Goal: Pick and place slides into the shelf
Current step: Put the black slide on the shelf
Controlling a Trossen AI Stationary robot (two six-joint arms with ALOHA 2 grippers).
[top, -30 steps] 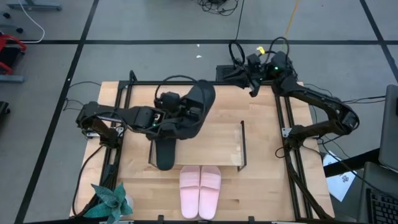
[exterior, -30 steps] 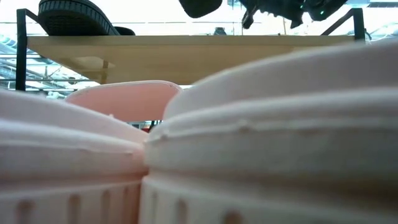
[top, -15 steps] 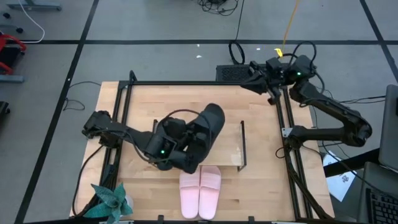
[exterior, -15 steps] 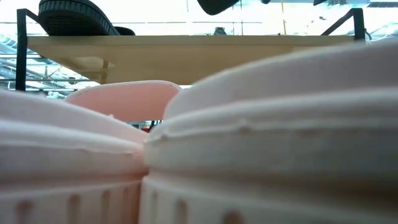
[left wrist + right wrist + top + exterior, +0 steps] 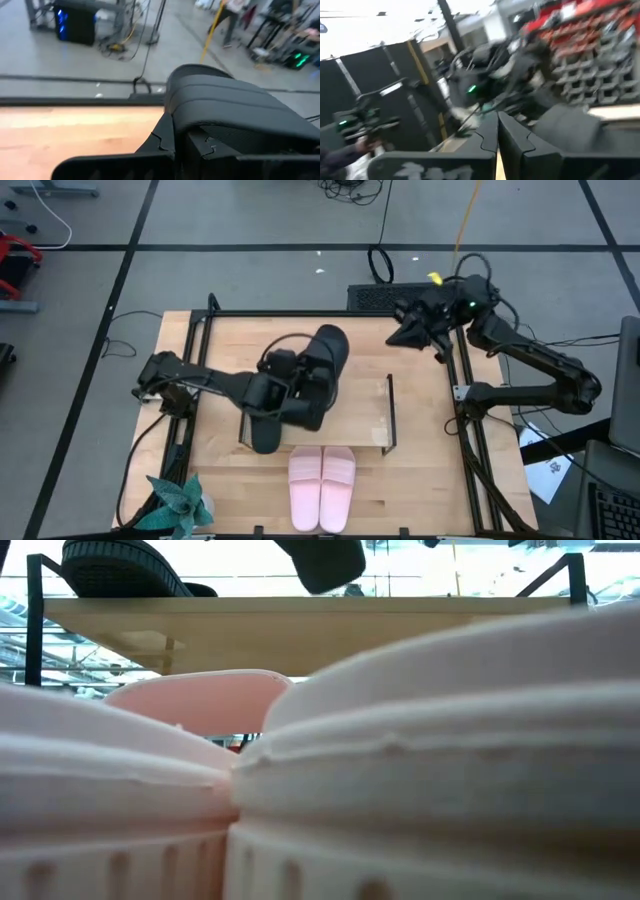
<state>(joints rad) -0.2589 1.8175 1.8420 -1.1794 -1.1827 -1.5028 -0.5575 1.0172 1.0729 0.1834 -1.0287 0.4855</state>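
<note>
1. Left gripper (image 5: 300, 380) grips a black slide (image 5: 322, 370) above the shelf (image 5: 360, 415).
2. Second black slide (image 5: 264, 432) lies on the shelf's left end.
3. Pink pair (image 5: 322, 488) sits near the table's front edge.
4. Right gripper (image 5: 400, 335), fingers shut and empty, hangs at the far right.

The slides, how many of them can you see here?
4. One black slide hangs in the left arm's fingers above the shelf. Another black slide lies on the shelf's left end. Two pink slides sit side by side on the table before it.
</note>
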